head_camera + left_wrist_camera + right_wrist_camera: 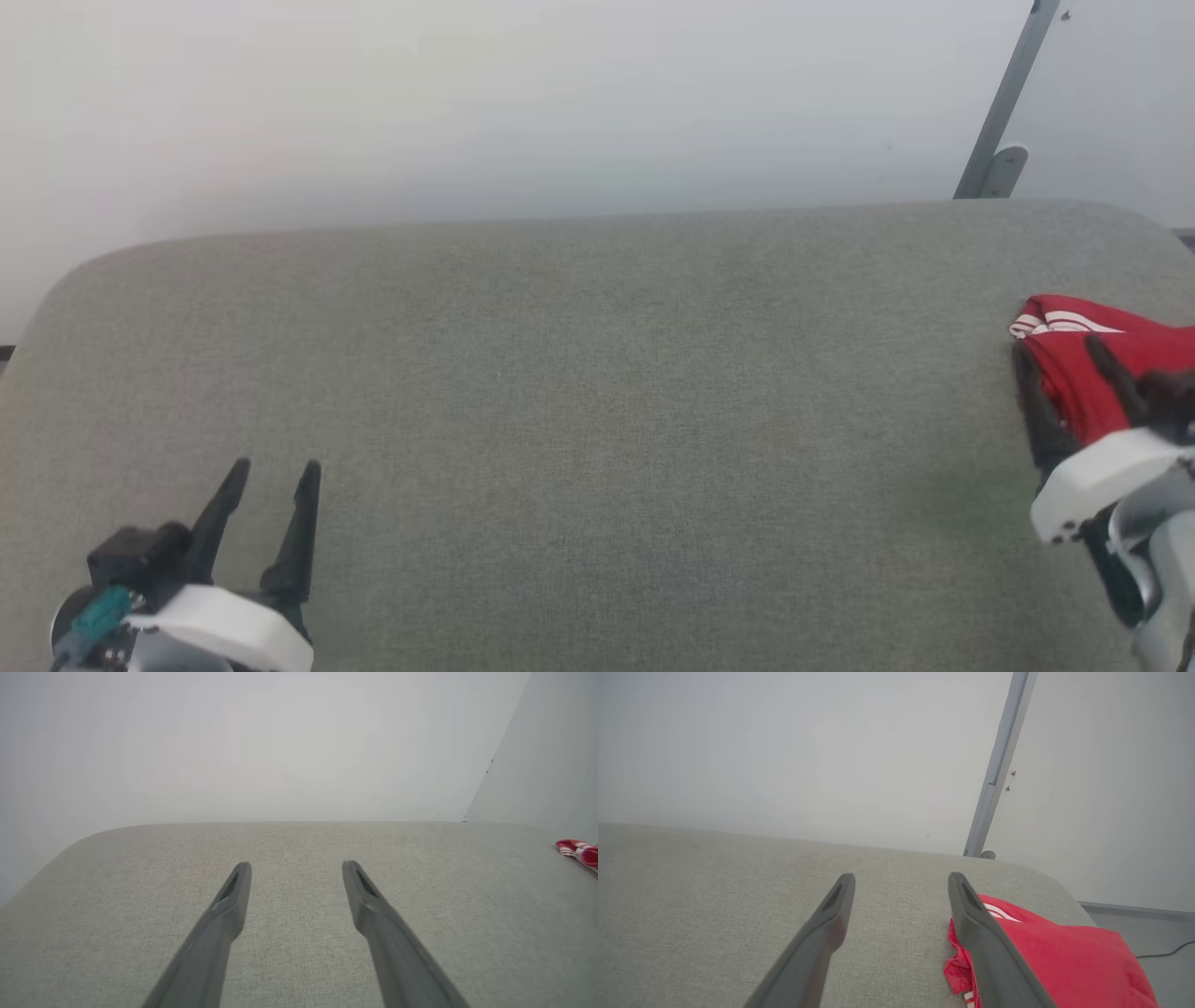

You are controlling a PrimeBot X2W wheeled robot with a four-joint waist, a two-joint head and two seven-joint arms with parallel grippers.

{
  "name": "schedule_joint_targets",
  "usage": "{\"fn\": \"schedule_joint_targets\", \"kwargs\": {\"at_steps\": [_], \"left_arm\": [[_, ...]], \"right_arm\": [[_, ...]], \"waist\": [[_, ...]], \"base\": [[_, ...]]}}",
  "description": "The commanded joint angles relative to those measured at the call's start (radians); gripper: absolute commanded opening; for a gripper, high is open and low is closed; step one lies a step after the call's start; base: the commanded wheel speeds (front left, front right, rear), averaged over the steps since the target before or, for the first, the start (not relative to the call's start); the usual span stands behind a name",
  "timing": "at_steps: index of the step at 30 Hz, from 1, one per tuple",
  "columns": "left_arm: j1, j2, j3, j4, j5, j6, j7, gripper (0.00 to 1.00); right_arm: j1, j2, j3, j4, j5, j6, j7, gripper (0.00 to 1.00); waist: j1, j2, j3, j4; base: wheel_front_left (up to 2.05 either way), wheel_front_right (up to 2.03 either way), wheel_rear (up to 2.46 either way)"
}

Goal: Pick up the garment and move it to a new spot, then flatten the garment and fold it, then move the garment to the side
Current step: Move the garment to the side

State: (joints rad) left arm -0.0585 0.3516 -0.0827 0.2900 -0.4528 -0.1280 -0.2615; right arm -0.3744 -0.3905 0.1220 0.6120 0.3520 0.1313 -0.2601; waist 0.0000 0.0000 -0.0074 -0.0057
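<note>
The garment (1144, 353), a red jersey with white, red-striped trim, lies loosely folded in a bundle at the right edge of the grey upholstered surface (597, 373), toward its far right corner, and the head view cuts part of it off. The right wrist view shows the red cloth (1064, 952) reaching close to that rounded corner, a strip of striped trim showing at its far end. The right gripper (1055, 347) stands over the bundle's left edge with its two dark fingers spread wide. From its own camera (902, 877) one finger crosses the cloth's edge and the other lies over bare surface (691, 905). Nothing is pinched between them, and whether the finger over the cloth touches it cannot be told. The left gripper (277, 465) is at the near left corner of the surface, well apart from the jersey, fingers likewise parted and empty. Its own view (296, 865) shows bare grey weave (299, 961) between them, with the jersey (578, 850) a small red patch at the far right. Behind the far edge rises a white wall (467, 103), and a grey metal strut (1006, 98) leans up it by the far right corner. A dark cable (1164, 953) lies on the floor past the surface's right edge.
</note>
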Motion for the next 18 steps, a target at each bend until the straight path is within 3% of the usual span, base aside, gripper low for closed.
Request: {"fn": "schedule_joint_targets", "kwargs": {"at_steps": [1,18], "left_arm": [[0.014,-0.001,0.006,-0.009,0.007,-0.002,-0.004,1.0],[0.078,-0.03,0.066,-0.044,0.039,-0.002,-0.004,1.0]], "right_arm": [[0.026,0.013,-0.011,-0.017,-0.01,-0.001,-0.005,1.0],[0.26,0.127,-0.145,-0.215,-0.103,-0.001,-0.005,1.0]], "waist": [[0.0,0.0,-0.005,-0.001],[0.0,0.0,-0.028,0.012]], "base": [[0.0,0.0,0.0],[0.0,0.0,0.0]]}}
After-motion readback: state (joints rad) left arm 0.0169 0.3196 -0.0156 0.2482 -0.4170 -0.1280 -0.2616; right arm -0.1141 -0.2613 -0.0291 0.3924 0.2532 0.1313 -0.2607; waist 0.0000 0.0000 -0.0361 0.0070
